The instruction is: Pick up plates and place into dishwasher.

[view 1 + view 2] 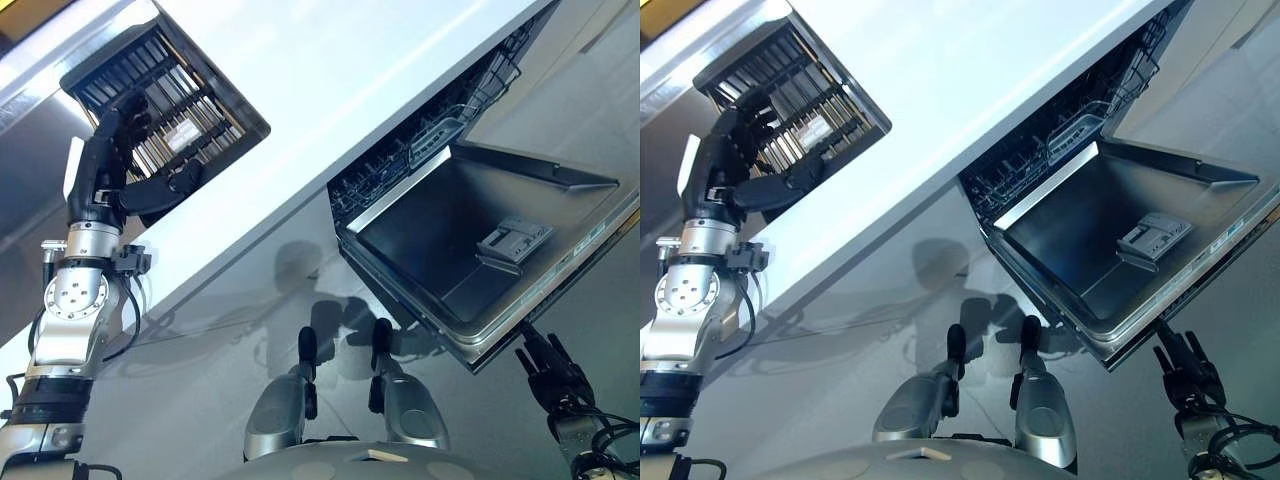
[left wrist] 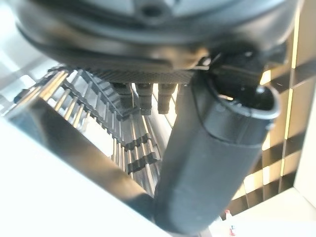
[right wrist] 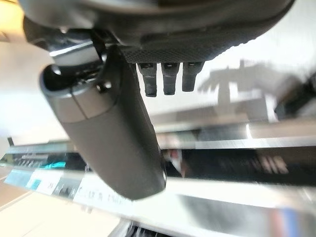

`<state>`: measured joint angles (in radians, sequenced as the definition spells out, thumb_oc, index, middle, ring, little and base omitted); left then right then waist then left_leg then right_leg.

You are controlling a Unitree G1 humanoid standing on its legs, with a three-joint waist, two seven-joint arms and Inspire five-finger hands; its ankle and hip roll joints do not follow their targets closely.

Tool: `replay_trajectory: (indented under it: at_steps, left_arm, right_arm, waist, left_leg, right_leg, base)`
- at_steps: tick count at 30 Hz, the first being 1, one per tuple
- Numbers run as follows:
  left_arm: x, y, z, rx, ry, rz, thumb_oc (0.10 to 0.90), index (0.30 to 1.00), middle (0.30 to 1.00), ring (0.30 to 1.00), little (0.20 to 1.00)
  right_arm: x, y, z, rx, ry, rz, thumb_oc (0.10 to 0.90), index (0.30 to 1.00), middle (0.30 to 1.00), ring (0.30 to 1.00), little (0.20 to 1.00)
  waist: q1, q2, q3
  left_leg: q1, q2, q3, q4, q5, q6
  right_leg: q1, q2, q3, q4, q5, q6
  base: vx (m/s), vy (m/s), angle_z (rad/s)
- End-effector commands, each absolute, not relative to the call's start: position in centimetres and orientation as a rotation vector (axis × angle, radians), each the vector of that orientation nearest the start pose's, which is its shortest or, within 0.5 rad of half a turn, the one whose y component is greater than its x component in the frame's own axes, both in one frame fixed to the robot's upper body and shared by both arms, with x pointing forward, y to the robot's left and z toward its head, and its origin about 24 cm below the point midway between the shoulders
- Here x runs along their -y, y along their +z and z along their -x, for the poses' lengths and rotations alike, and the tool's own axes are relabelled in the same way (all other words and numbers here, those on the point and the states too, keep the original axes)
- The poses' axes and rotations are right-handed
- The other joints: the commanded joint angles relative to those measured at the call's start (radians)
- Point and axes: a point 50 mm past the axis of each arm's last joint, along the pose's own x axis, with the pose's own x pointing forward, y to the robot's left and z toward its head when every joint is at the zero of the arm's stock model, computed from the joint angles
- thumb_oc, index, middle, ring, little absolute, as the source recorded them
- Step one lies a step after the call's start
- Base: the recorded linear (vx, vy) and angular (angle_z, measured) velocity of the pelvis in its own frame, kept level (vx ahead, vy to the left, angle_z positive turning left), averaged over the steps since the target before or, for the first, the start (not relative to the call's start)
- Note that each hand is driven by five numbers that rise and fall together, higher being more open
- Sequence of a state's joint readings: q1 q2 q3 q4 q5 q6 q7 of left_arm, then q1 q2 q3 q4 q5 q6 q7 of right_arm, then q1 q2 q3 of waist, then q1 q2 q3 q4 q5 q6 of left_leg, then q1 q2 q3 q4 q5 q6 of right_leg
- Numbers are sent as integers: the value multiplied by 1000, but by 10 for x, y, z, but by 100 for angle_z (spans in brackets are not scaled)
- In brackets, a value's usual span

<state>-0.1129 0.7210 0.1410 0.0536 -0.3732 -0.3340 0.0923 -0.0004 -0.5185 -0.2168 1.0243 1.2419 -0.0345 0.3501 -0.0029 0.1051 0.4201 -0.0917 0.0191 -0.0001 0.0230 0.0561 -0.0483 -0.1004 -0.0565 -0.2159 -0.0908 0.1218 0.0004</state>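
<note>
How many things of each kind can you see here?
Dark wire dish rack on the white countertop: 1
Open stainless steel dishwasher: 1
Robot hand: 2, the left hand and the right hand
Total: 4

A white countertop (image 1: 330, 90) runs diagonally across the scene, with a dark rectangular drying rack (image 1: 165, 105) of parallel metal bars set into it near one end. A small white label (image 1: 183, 137) lies among the bars of the rack. Below the front edge of the countertop stretches a smooth grey floor (image 1: 220, 390), and a pale cabinet front (image 1: 570, 80) stands at the far corner beyond the countertop's other end.
</note>
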Motion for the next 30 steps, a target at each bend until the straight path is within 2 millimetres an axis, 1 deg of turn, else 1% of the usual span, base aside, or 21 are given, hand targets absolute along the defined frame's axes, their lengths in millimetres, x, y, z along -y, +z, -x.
replay_trajectory:
  at_steps: [1, 2, 5, 6, 7, 8, 11, 13, 18, 19, 21, 24, 26, 27, 30]
  left_arm:
    - [-302, 207, -250, 724, 221, -347, 800, 900, 900, 900, 900]
    - [-303, 207, -250, 725, 222, -347, 800, 900, 900, 900, 900]
    - [-300, 204, -250, 730, 224, -348, 800, 900, 900, 900, 900]
    - [-297, 203, -251, 732, 218, -346, 800, 900, 900, 900, 900]
    - [-297, 203, -251, 733, 218, -346, 800, 900, 900, 900, 900]
    - [-292, 203, -253, 746, 216, -349, 800, 900, 900, 900, 900]
    - [-284, 206, -254, 781, 220, -343, 800, 900, 900, 900, 900]
    - [-280, 213, -256, 821, 232, -333, 800, 900, 900, 900, 900]
    - [-271, 224, -258, 908, 260, -304, 800, 900, 900, 900, 900]
    - [-268, 226, -258, 927, 265, -298, 800, 900, 900, 900, 900]
    - [-266, 228, -259, 941, 268, -294, 800, 900, 900, 900, 900]
    - [-262, 235, -258, 993, 285, -263, 800, 900, 900, 900, 900]
    - [-260, 237, -258, 1008, 291, -255, 800, 900, 900, 900, 900]
    - [-259, 238, -257, 1015, 293, -245, 800, 900, 900, 900, 900]
    - [-257, 238, -258, 1018, 297, -247, 800, 900, 900, 900, 900]
  right_arm:
    - [257, -8, -265, -55, 181, -968, 800, 900, 900, 900, 900]
    - [253, -5, -267, -45, 213, -971, 800, 900, 900, 900, 900]
    - [232, 16, -278, 7, 373, -962, 800, 900, 900, 900, 900]
    - [223, 30, -286, 39, 420, -934, 800, 900, 900, 900, 900]
    - [223, 30, -286, 39, 419, -934, 800, 900, 900, 900, 900]
    - [216, 45, -294, 71, 456, -898, 800, 900, 900, 900, 900]
    - [206, 67, -304, 122, 504, -831, 800, 900, 900, 900, 900]
    - [199, 84, -308, 165, 539, -808, 800, 900, 900, 900, 900]
    - [183, 117, -314, 257, 610, -747, 800, 900, 900, 900, 900]
    - [178, 125, -316, 278, 628, -738, 800, 900, 900, 900, 900]
    - [175, 131, -317, 296, 641, -728, 800, 900, 900, 900, 900]
    - [161, 155, -317, 376, 715, -688, 800, 900, 900, 900, 900]
    - [154, 164, -315, 407, 763, -675, 800, 900, 900, 900, 900]
    - [146, 173, -311, 443, 829, -668, 800, 900, 900, 900, 900]
    - [124, 189, -302, 492, 964, -672, 800, 900, 900, 900, 900]
  waist:
    - [55, 7, 32]
    - [55, 4, 33]
    - [62, -6, 47]
    - [63, -9, 55]
    - [63, -9, 56]
    - [63, -11, 66]
    - [62, -11, 86]
    - [60, -9, 100]
    - [62, -2, 100]
    - [62, -2, 100]
    - [63, -2, 100]
    - [65, 4, 100]
    - [66, 4, 100]
    - [67, 4, 100]
    - [71, 0, 100]
  left_leg:
    - [-118, -132, 43, 258, -159, 49]
    - [-122, -132, 45, 259, -155, 52]
    - [-121, -127, 49, 267, -163, 64]
    - [-119, -124, 53, 265, -162, 71]
    - [-119, -124, 54, 265, -162, 71]
    - [-122, -121, 58, 264, -162, 79]
    - [-138, -116, 63, 269, -160, 92]
    - [-161, -112, 63, 277, -157, 101]
    - [-245, -110, 64, 312, -160, 117]
    - [-266, -113, 64, 324, -163, 119]
    - [-283, -115, 65, 334, -165, 120]
    - [-340, -124, 69, 381, -180, 120]
    - [-363, -126, 73, 408, -189, 119]
    - [-383, -128, 74, 432, -198, 118]
    - [-420, -128, 79, 476, -215, 118]
  right_leg:
    - [-32, 1, -18, 229, -200, 1]
    - [-35, -2, -19, 231, -196, 2]
    - [-47, -9, -19, 271, -209, 7]
    - [-57, -14, -16, 294, -215, 10]
    - [-57, -15, -16, 296, -216, 10]
    - [-77, -20, -11, 329, -226, 11]
    - [-128, -28, 1, 408, -245, 14]
    - [-184, -34, 12, 489, -264, 15]
    - [-309, -50, 17, 630, -304, 9]
    - [-332, -52, 19, 647, -308, 7]
    - [-350, -54, 21, 658, -311, 5]
    - [-397, -56, 24, 684, -319, -4]
    - [-415, -58, 25, 697, -322, -7]
    - [-430, -61, 23, 708, -324, -11]
    - [-455, -62, 23, 727, -327, -16]
  base:
    - [21, 28, -7]
    - [25, 20, -14]
    - [28, 23, -25]
    - [45, 35, -23]
    - [21, 65, -23]
    - [-5, 60, -15]
    - [-2, 69, -11]
    - [-10, 55, -5]
    - [-2, 36, -4]
    - [2, 17, -15]
    - [-5, 16, -20]
    - [6, 33, -12]
    - [14, 21, -50]
    - [23, 17, 5]
    - [30, 9, 2]
